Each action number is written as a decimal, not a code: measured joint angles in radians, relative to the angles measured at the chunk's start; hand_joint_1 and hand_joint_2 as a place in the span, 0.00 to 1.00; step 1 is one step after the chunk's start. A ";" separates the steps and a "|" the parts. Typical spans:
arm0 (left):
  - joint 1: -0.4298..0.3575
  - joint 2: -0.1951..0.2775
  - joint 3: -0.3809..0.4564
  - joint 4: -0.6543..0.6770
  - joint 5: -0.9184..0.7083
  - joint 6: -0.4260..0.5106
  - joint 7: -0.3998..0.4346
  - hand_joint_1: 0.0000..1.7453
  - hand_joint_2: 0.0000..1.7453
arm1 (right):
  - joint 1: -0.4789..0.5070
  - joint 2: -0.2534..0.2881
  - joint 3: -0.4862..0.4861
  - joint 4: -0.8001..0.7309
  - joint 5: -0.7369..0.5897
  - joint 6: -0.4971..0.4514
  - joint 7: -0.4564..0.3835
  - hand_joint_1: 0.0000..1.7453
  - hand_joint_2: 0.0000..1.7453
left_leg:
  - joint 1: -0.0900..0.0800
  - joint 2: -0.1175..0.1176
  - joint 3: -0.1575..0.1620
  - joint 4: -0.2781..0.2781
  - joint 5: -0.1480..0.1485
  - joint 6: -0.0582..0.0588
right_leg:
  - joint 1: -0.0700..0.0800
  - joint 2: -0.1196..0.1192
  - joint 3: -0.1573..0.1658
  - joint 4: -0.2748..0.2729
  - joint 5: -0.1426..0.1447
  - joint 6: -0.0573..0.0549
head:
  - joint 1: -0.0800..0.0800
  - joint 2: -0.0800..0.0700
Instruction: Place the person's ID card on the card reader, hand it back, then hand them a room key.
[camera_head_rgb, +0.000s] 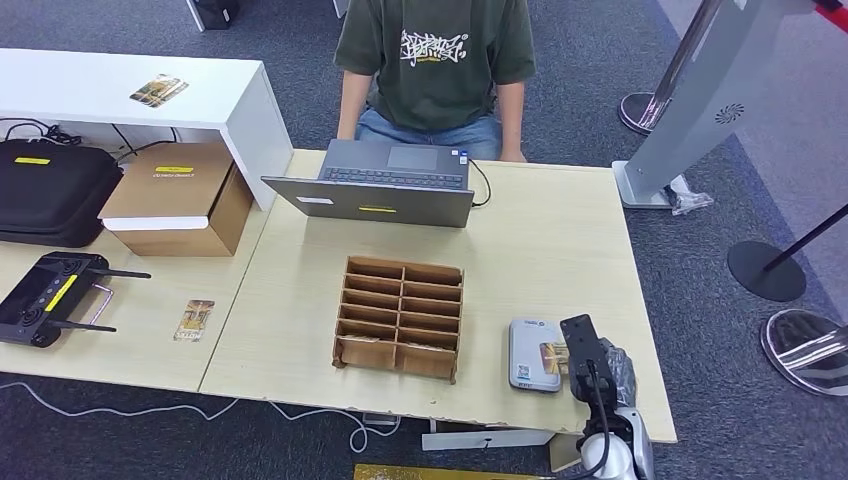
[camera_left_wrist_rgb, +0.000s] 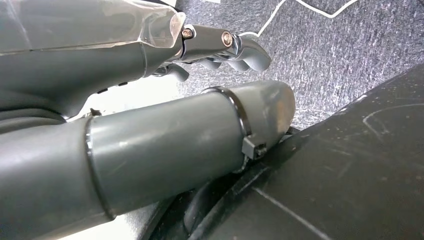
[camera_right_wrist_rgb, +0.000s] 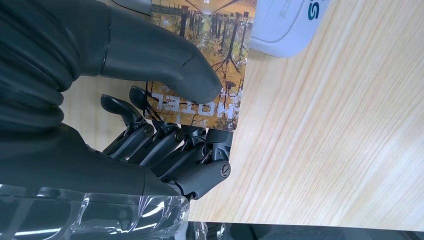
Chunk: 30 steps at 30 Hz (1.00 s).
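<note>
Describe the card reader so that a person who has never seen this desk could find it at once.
Start at the wooden compartment rack in the middle of the light desk. Just right of it, by the near edge, lies the card reader, a flat white-grey box with rounded corners. The right robot hand holds a card over it.

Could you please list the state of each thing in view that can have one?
Card: pinched by the right hand, its far end over the card reader.
Left hand: fingers open, holding nothing.
Laptop: lid open, facing the person.
Wooden organiser: compartments look empty.
Cardboard box: closed.
Black case: closed.
</note>
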 joint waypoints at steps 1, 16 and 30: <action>0.000 0.000 0.001 0.000 0.000 0.000 -0.001 0.00 0.00 | 0.000 0.000 0.000 -0.002 0.001 0.002 -0.005 1.00 1.00 | 0.000 0.000 0.000 0.000 0.000 0.000 | 0.000 0.000 0.000 0.000 0.000 0.000 | 0.000 0.000; 0.001 -0.001 0.010 0.000 -0.003 -0.002 -0.003 0.00 0.00 | -0.004 0.000 0.035 -0.066 -0.006 -0.015 -0.065 1.00 1.00 | 0.000 0.000 0.000 0.000 0.000 0.000 | 0.000 0.000 0.000 0.000 0.000 0.000 | 0.000 0.000; -0.002 -0.001 0.014 0.000 -0.008 -0.017 -0.021 0.00 0.00 | 0.023 0.000 0.105 -0.291 0.315 -0.277 -0.157 1.00 1.00 | 0.000 0.000 0.000 0.000 0.000 0.000 | 0.000 0.000 0.000 0.000 0.000 0.000 | 0.000 0.000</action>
